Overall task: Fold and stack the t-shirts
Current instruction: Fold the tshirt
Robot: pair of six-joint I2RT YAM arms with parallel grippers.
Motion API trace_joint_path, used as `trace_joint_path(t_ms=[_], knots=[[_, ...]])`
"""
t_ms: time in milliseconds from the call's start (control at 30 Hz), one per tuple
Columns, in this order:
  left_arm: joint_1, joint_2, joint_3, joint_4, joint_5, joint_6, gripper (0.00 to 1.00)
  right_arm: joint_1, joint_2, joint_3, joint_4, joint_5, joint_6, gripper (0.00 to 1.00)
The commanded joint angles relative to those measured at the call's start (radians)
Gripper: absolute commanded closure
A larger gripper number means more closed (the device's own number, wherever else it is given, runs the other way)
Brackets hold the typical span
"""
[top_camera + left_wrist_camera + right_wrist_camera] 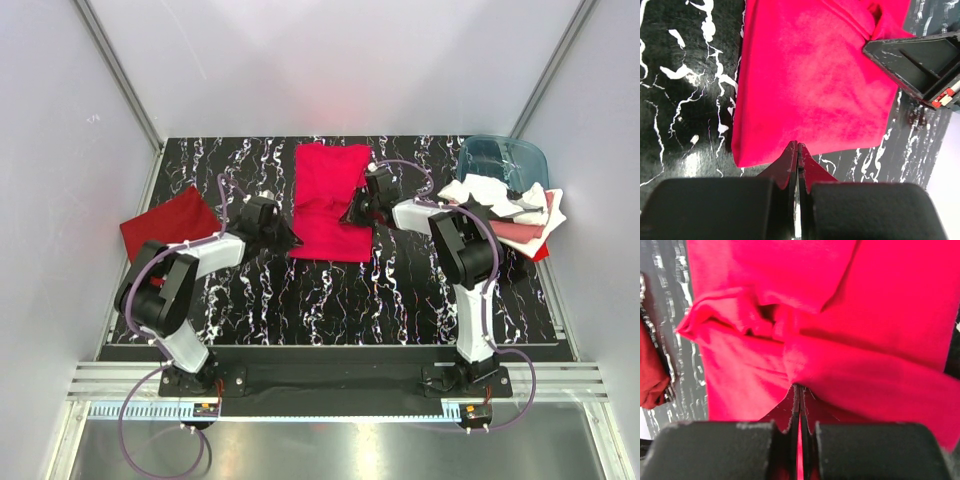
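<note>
A bright crimson t-shirt point(330, 195) lies on the black marbled table point(300, 300), partly folded, with its right edge bunched up. My left gripper point(288, 240) is at the shirt's lower left edge, its jaws shut and empty, with the tips above the hem of the cloth point(810, 85). My right gripper point(352, 213) is shut on a bunched fold point(805, 365) at the shirt's right edge, and red cloth shows between its jaws. A darker red t-shirt point(168, 222) lies flat at the far left. White point(490, 195) and salmon pink point(525, 232) shirts are heaped at the right.
A translucent blue-teal plastic tub point(500, 158) stands at the back right, behind the heap of shirts. The right gripper's black body point(920, 60) shows in the left wrist view over the shirt's far corner. White walls enclose the table on three sides.
</note>
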Motion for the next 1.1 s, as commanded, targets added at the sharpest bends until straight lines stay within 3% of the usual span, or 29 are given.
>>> trace_joint_path(t_ms=[0,300,500,667,733,867,1067], knots=[[-0.010,0.038,0.064,-0.019,-0.029,-0.014,1.00,0.001,0.027,0.069,-0.011,0.008,0.009,1.00],[-0.010,0.138,0.130,-0.149,-0.127,-0.027,1.00,-0.001,0.118,0.241,-0.100,0.137,0.015,1.00],[-0.016,0.123,0.122,-0.151,-0.155,-0.036,1.00,-0.017,0.237,0.469,-0.222,0.180,-0.004,1.00],[-0.016,0.084,0.105,-0.151,-0.181,-0.034,1.00,-0.021,0.231,0.595,-0.294,0.182,-0.075,0.98],[-0.016,0.084,0.105,-0.149,-0.175,-0.034,1.00,-0.019,0.196,0.579,-0.301,0.180,-0.095,0.94],[-0.016,0.080,0.108,-0.148,-0.164,-0.031,1.00,-0.021,0.048,0.391,-0.224,0.145,-0.123,0.87],[-0.016,0.052,0.105,-0.154,-0.177,-0.021,1.00,-0.010,-0.008,0.257,-0.161,0.013,-0.086,0.97]])
